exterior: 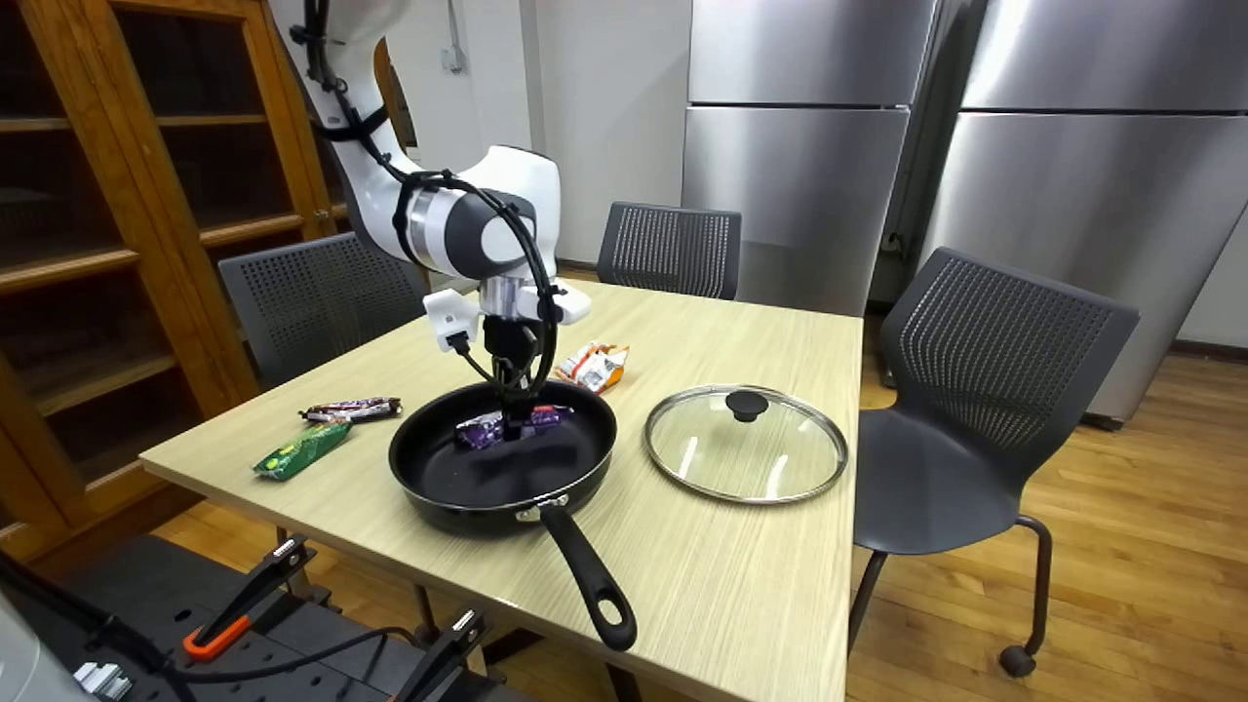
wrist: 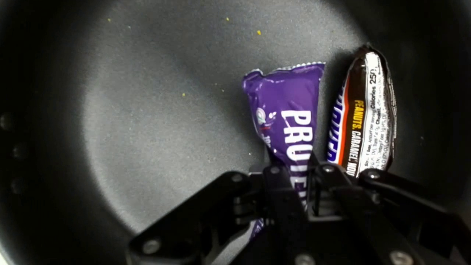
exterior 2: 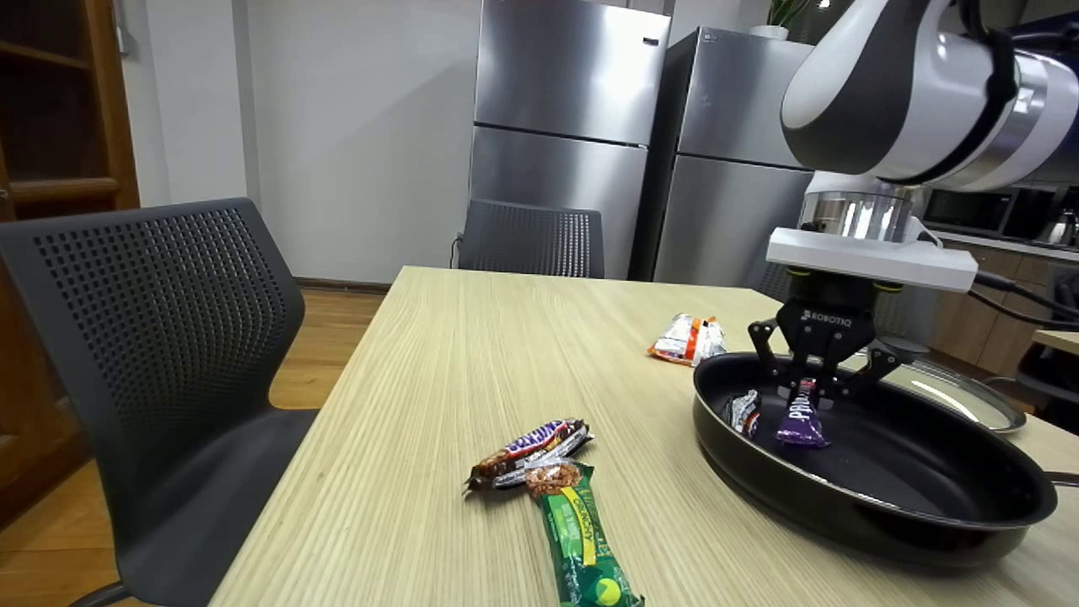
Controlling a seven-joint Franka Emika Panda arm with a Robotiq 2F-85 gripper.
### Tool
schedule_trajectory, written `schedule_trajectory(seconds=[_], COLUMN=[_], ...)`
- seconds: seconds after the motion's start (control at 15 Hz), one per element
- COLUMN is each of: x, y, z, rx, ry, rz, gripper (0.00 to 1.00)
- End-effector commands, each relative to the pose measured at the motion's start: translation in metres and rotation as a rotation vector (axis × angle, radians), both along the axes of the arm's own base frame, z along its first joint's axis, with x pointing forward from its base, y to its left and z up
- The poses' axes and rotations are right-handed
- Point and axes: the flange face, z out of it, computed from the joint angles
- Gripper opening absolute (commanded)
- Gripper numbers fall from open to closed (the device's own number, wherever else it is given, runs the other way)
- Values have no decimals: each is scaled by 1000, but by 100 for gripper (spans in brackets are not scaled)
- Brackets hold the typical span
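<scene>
Gripper (wrist: 297, 171) pinches purple bar (wrist: 289, 97) in pan (wrist: 147, 110)
Likely light, slick-wrapped, slightly soft; best held across its middle

The jaws pinch a purple packet (wrist: 289, 99); beside the packet lies a brown candy bar (wrist: 366, 117), beneath the packet a dark pan (wrist: 158, 95).

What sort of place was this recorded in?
Probably a break room or shared kitchen, perhaps in an office or lab: tall stainless-steel refrigerators stand in the background, and matching gray perforated-back chairs stand around a light wood-grain table.
</scene>
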Motion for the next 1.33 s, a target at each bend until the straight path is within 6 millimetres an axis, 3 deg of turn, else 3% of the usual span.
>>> schedule_trajectory(seconds=[0.0,0.13,0.2,0.27,0.47,0.87,1.27], x=[15,18,19,19,15,7,6], y=[5,8,10,11,13,23,59], z=[-5,-8,-9,-8,-2,18,44], rx=[28,28,29,27,23,5,7], ry=[12,15,15,14,1,-43,-88], rz=[24,28,29,29,32,40,69], gripper=[4,4,18,42,51,96,100])
